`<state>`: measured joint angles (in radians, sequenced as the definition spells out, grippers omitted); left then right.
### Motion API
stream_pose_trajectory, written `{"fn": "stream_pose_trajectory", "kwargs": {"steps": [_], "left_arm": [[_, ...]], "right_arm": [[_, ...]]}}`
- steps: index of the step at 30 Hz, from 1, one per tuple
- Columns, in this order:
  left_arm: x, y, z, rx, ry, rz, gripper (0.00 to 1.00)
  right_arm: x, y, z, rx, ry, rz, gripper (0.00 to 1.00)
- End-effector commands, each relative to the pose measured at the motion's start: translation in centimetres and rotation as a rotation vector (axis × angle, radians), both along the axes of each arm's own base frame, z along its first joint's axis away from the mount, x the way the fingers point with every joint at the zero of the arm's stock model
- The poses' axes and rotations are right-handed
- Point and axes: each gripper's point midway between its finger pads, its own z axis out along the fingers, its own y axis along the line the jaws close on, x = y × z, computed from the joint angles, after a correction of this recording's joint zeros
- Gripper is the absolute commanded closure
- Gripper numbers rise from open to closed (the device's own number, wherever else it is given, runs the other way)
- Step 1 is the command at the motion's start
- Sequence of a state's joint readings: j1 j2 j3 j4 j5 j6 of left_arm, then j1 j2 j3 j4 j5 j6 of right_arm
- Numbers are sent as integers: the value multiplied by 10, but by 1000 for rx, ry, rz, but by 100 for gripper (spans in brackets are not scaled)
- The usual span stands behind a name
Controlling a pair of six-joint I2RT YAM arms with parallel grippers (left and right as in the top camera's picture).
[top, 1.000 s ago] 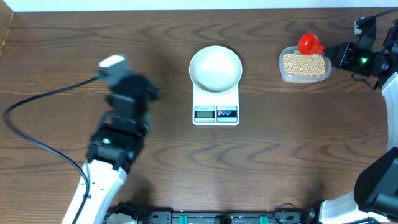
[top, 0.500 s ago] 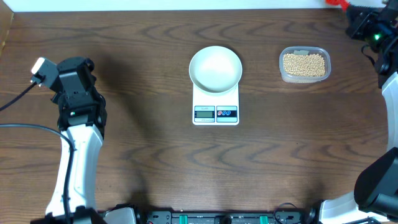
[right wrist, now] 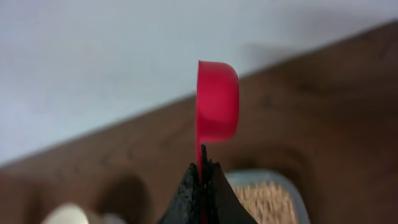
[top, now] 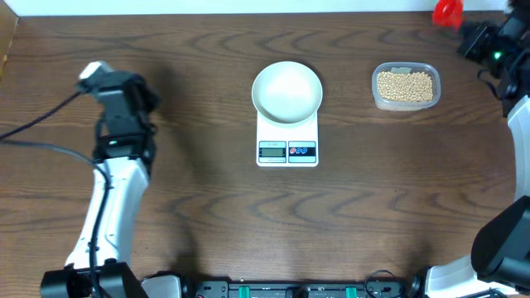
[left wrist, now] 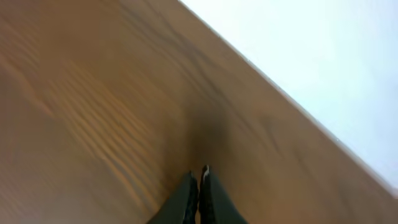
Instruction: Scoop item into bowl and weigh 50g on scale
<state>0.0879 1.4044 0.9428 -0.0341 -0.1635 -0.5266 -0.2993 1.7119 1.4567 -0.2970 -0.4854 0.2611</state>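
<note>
The dark wood-grain desk [top: 207, 207] filled my overhead view, with a pale strip along its far edge. On the left, my left gripper [left wrist: 198, 174] hung over bare wood near that far edge; on its wrist feed the two fingers were pressed together with nothing between them. At the centre the white scale [top: 287, 150] sat with its display [top: 272, 150] and two buttons [top: 301, 150] towards me, and the white bowl [top: 286, 89] rested on its platform, its inside showing plain white. I could not read the display. Further right, well apart from the scale, the clear tub [top: 406, 107] held the tan beans [top: 404, 86]. At the far right corner, beyond the tub, my right gripper [right wrist: 203, 163] was clamped on the handle of a red scoop [right wrist: 217, 102], held upright and edge-on to the wrist camera, above the tub's far side.
</note>
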Motion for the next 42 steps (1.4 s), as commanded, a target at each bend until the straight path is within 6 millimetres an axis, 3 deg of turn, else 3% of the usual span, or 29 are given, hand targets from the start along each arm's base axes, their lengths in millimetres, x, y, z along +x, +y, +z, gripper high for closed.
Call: {"fn": "stream_pose_trajectory", "kwargs": {"steps": [1,7,9,12,16,25,30,37,42], "left_arm": [[1,-80,-9,7,66,-286,93],[-33,-179,-26,37,178,-578,93],[-54,-227,-29,-15,200,-743,93],[-87,-273,-43,-26,274,-896,93],[-102,-291,-65,19,337,-942,93],[-114,-322,-127,54,468,-1032,93],[-114,-340,-144,64,462,-1071,93],[-109,-333,-167,126,498,-1054,93],[-102,-329,-171,188,484,-1052,93]], "right_arm": [[-7,19,-6,-74,18,114,99],[-28,27,-31,-52,144,152,99],[-34,29,-38,-50,180,163,99],[-36,29,-39,-62,182,173,99],[-36,31,-39,-58,183,178,99],[-47,40,-47,-41,226,226,99],[-52,41,-51,-53,245,244,99],[-52,41,-51,-58,243,248,99],[-52,41,-51,-58,244,248,99]]}}
